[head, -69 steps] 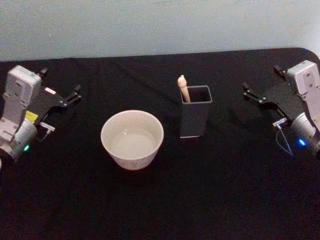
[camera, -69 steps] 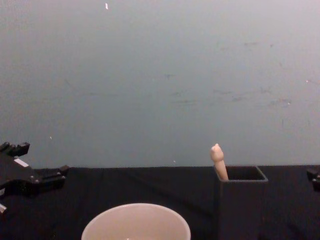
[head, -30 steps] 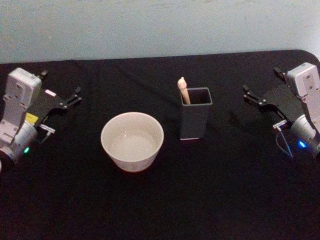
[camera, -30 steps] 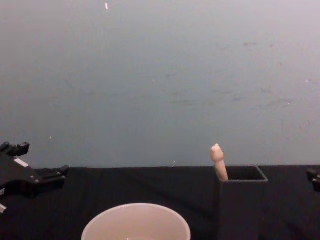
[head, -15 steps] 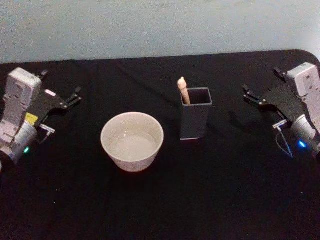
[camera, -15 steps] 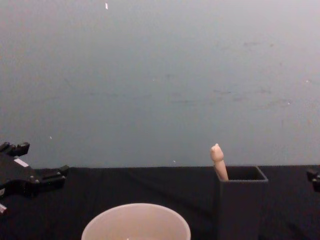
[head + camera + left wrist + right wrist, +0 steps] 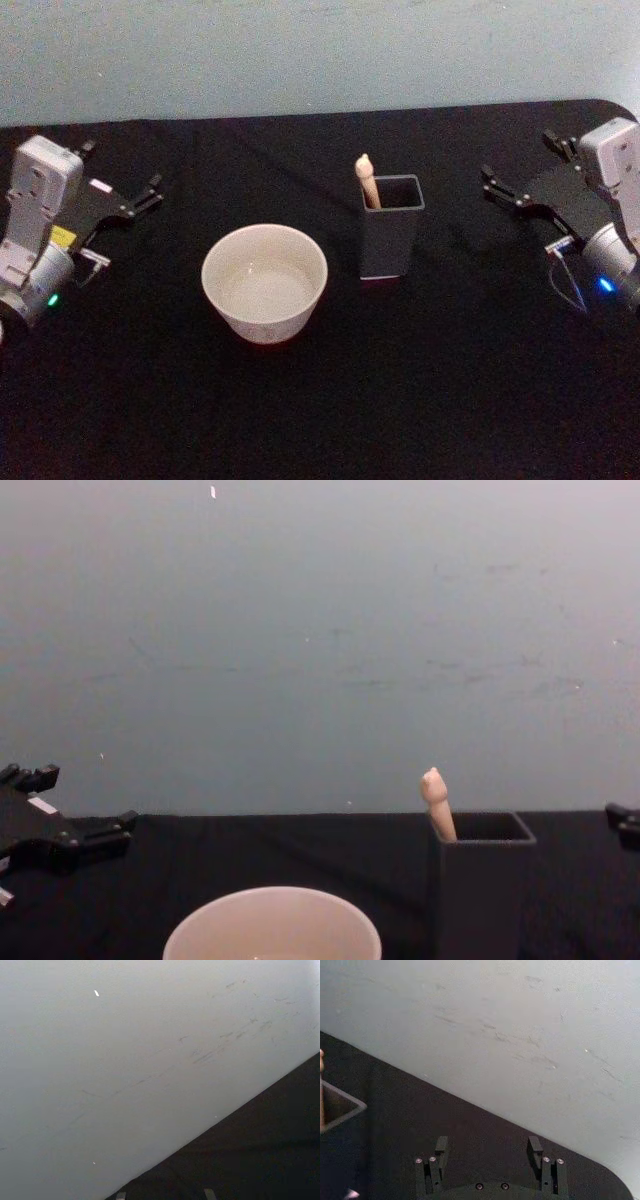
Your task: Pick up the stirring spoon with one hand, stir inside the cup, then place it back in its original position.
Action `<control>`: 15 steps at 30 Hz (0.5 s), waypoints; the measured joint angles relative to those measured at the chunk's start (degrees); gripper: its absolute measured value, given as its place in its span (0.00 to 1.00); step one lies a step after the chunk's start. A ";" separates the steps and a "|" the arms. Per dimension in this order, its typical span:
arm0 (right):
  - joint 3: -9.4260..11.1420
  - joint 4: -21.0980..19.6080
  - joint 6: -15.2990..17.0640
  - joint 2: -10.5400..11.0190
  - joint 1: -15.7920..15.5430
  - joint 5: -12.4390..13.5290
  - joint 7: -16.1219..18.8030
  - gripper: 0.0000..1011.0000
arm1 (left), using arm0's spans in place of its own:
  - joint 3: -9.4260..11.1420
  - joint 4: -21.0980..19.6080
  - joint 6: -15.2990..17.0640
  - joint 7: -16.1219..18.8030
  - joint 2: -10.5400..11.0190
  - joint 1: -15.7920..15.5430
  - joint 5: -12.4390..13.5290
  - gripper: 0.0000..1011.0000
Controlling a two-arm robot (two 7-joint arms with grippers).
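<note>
Head view: cup [image 7: 264, 282] and dark holder box [image 7: 390, 240] sit side by side. The stirring spoon [image 7: 366, 178] stands near-upright in the box's back corner, knob up. Right gripper [image 7: 518, 157], fingers wide, is nearer imo: spoon's off to the left of its tips. Left gripper [image 7: 122, 166], also wide, has the cup btwn it and the spoon.

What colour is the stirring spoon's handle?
Pale beige; the stirring spoon shows best in the chest view.

Dim, even light; faint soft shadows on black table [image 7: 320, 420].
</note>
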 joint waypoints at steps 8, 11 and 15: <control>2.01 -4.70 2.44 0.18 -1.09 4.02 4.87 0.99 | 0.00 0.00 0.00 0.00 0.00 0.00 0.00 0.99; 2.53 -6.28 3.45 0.05 -1.26 5.72 6.96 0.99 | 0.00 0.00 0.00 0.00 0.00 0.00 0.00 0.99; 2.96 -7.91 5.32 -0.40 -0.99 8.26 10.52 0.99 | 0.00 0.00 0.00 0.00 0.00 0.00 0.00 0.99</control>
